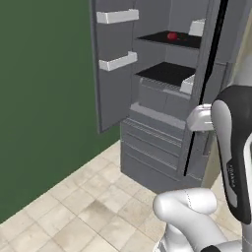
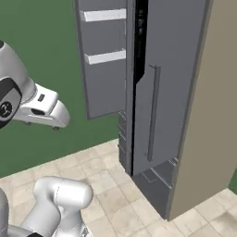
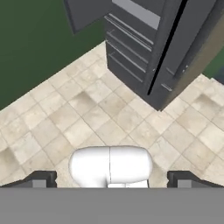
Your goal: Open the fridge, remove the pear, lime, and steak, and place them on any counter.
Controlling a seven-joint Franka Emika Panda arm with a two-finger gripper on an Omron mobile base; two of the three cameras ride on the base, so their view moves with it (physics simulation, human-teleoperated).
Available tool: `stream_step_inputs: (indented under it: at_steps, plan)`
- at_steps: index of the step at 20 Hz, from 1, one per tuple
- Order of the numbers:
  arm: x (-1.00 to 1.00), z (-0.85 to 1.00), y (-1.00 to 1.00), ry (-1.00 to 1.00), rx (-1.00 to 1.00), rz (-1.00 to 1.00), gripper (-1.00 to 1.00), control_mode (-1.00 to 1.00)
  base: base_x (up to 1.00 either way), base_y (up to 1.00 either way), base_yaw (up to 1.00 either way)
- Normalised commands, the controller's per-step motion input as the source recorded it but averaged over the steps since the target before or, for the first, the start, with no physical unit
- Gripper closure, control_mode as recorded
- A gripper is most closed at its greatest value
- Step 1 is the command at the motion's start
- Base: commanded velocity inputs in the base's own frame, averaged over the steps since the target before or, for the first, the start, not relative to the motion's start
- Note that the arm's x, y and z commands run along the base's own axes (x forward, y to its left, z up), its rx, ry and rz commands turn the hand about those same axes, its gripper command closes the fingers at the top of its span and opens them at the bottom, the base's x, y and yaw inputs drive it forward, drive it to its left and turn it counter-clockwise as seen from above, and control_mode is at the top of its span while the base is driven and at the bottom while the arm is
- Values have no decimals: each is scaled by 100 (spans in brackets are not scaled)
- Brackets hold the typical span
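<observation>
Grey all over, the fridge stands against the green wall with its left door swung wide open; the right door is open too, its long bar handle plain from the right base view. Inside, on the upper dark shelf, sits the pear, small and dark red, near the back. A lower dark shelf lies beneath it, and two white bins hang on the left door's inner face. The claw hangs well back from the fridge, pointing down at the beige tiled floor, its two dark fingers spread as far apart as they go, gripping nothing.
</observation>
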Motion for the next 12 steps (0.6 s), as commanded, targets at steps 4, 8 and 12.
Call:
stream_step_inputs:
  at_steps: [4,8,12]
  plan:
    - [0,0,0,0,0,0,-100,100,51,97,-58]
    - [0,0,0,0,0,0,-100,100,64,100,-50]
    - [0,0,0,0,0,0,-100,100,55,65,-61]
